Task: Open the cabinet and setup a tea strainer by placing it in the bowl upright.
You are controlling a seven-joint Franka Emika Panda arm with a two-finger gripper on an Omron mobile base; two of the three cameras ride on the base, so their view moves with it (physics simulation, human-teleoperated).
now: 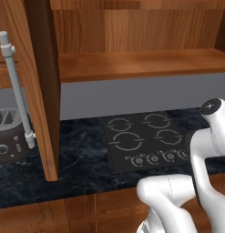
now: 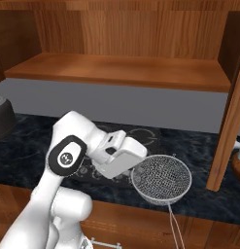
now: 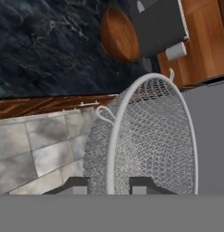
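The wall cabinet of warm reddish-brown wood (image 1: pixel 136 63) stands open: in the left base view its plain wooden shelf crosses the upper half of the frame, and one tall door (image 1: pixel 34 86) is swung out at the left, edge-on, with its long vertical grey metal bar handle (image 1: pixel 16 91) at the far left. In the right base view the same shelf spans the upper centre, and the edge of the second door (image 2: pixel 228 131) runs down the right side of the frame. The small silver-grey wire-mesh tea strainer (image 2: pixel 162 179) sits at lower centre-right of the right base view, off the counter, attached to the end of the white arm above the front edge of the dark marbled counter (image 2: pixel 24 146). In the hand view the strainer (image 3: pixel 145 140) occupies the centre and lower right, its thin metal rim passing between the two dark fingertips of the two-finger gripper (image 3: pixel 109 185) (the jaws are closed on that rim). A rounded brown wooden bowl (image 3: pixel 120 34) lies at the upper centre of the hand view on the dark counter, well apart from the strainer. A black four-ring cooktop with knobs (image 1: pixel 141 139) occupies the centre of the left base view, and a dark grey toaster (image 1: pixel 9 136) stands at the left edge, behind the door.
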